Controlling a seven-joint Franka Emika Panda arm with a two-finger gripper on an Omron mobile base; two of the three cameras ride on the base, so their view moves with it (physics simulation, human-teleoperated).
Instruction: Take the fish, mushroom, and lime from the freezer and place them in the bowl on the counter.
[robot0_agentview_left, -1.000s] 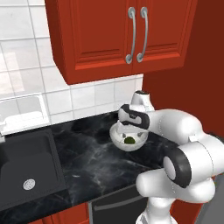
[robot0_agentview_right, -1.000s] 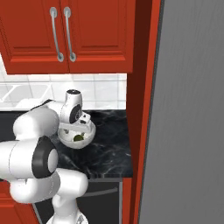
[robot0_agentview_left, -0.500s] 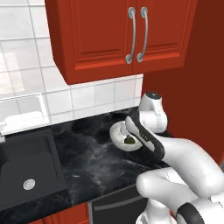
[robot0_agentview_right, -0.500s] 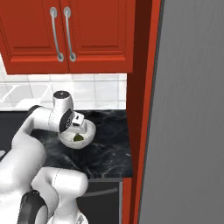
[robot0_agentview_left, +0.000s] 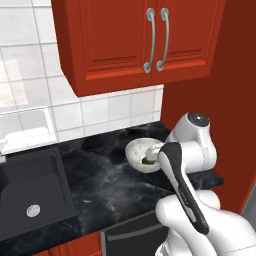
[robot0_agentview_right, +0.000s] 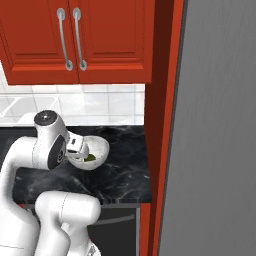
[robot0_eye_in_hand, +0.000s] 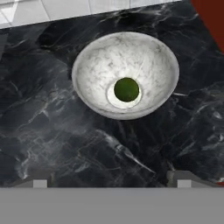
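In the hand view the white-grey marbled bowl (robot0_eye_in_hand: 87, 65) stands on the black veined counter (robot0_eye_in_hand: 39, 131), and the dark green lime (robot0_eye_in_hand: 126, 89) lies at its bottom. My gripper (robot0_eye_in_hand: 111, 180) hovers over the counter just beside the bowl. It is open wide and nothing is between its fingertips (robot0_eye_in_hand: 40, 181). The base views show the bowl (robot0_agentview_left: 137, 151) (robot0_agentview_right: 100, 146) with the lime (robot0_agentview_left: 148, 161) (robot0_agentview_right: 90, 158) in it, partly behind my arm. The freezer (robot0_agentview_right: 217, 130) is the grey panel on the right, its door shut. The fish and the mushroom are out of view.
A black sink (robot0_agentview_left: 30, 195) is set into the counter at the left. Red wall cabinets (robot0_agentview_left: 140, 40) hang above. A red side panel (robot0_agentview_right: 162, 125) stands between the counter and the freezer. White tiles (robot0_agentview_left: 75, 115) back the counter.
My arm has swung and folded back toward the base, and the hand has drawn away from the bowl. The lime stays in the bowl. The jaws remain open.
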